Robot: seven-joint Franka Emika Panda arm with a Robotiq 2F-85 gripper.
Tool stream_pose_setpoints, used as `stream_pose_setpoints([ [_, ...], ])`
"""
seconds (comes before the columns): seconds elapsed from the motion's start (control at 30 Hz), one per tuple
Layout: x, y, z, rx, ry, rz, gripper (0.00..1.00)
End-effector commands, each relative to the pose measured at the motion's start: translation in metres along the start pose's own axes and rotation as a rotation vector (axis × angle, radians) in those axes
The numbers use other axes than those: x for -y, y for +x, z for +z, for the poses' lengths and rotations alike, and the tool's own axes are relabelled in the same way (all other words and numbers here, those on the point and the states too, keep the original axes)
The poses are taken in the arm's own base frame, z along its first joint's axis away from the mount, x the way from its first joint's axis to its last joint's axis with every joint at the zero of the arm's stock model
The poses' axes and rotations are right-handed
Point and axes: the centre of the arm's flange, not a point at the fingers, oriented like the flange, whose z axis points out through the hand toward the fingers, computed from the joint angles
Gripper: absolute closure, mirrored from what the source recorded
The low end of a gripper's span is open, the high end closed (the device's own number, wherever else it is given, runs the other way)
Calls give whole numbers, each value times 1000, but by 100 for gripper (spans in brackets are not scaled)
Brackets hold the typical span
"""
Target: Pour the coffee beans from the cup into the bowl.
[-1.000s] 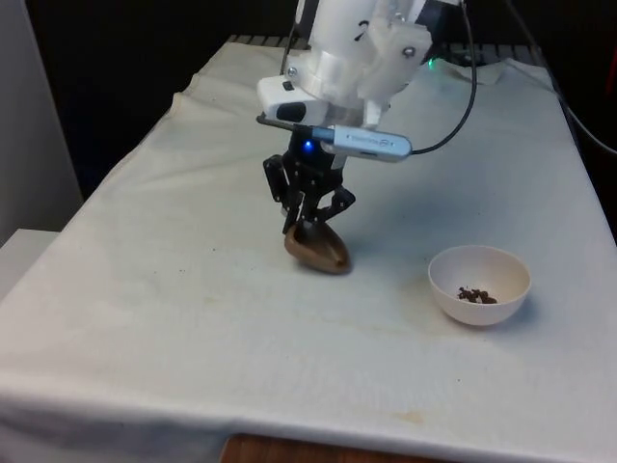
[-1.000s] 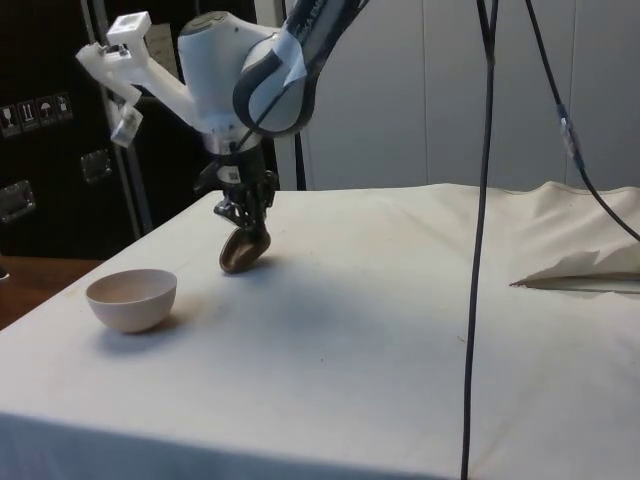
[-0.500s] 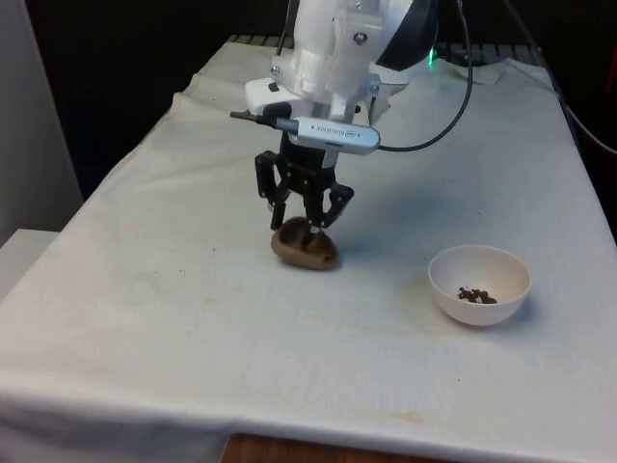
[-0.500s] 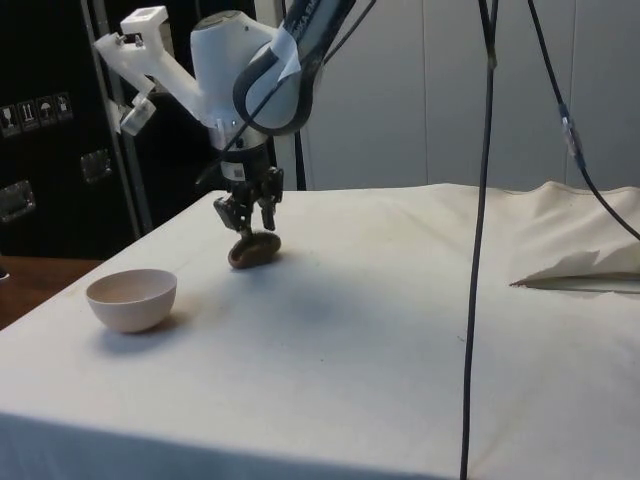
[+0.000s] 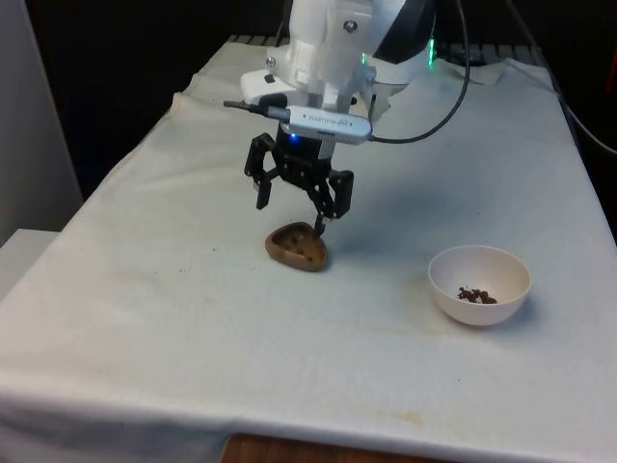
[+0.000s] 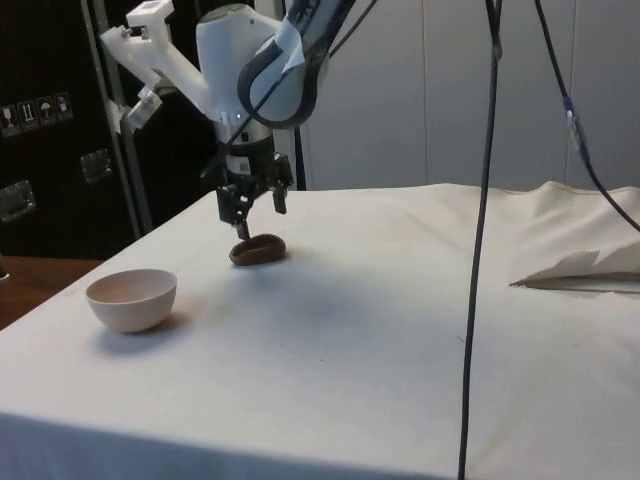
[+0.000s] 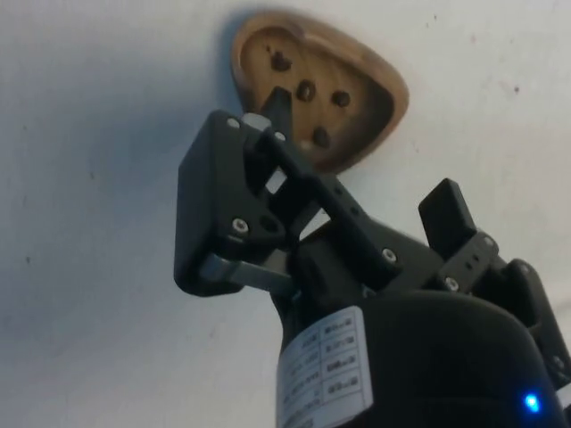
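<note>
arm: reaching down from above | gripper (image 5: 294, 201): fingers (image 6: 241, 229) spread apart (holding nothing), pointing downward

**White cloth, cables, dark cabinets**

Covered by a white cloth (image 5: 193, 318), faintly stained, the surface (image 6: 330, 400). Rumpled into a fold (image 6: 580, 268) at the side view's right edge. Hanging down across that view, black cables (image 6: 478, 250). Behind, dark cabinets (image 6: 50, 130) with small labels.
</note>
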Motion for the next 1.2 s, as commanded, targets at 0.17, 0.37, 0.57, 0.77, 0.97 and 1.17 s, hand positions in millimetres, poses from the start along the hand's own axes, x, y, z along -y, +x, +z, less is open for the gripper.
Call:
stream_pose_setpoints([
  [0.17, -8, -10, -14, -4, 13, -1, 0],
  [0.37, -17, -18, -28, -7, 10, -1, 0],
  [0.57, -27, -24, -40, -11, 6, -6, 0],
  [0.77, -39, -29, -54, -19, 3, -13, 0],
  [0.97, -47, -30, -62, -22, -4, -17, 0],
  [1.17, -64, -35, -81, -38, -1, -32, 0],
])
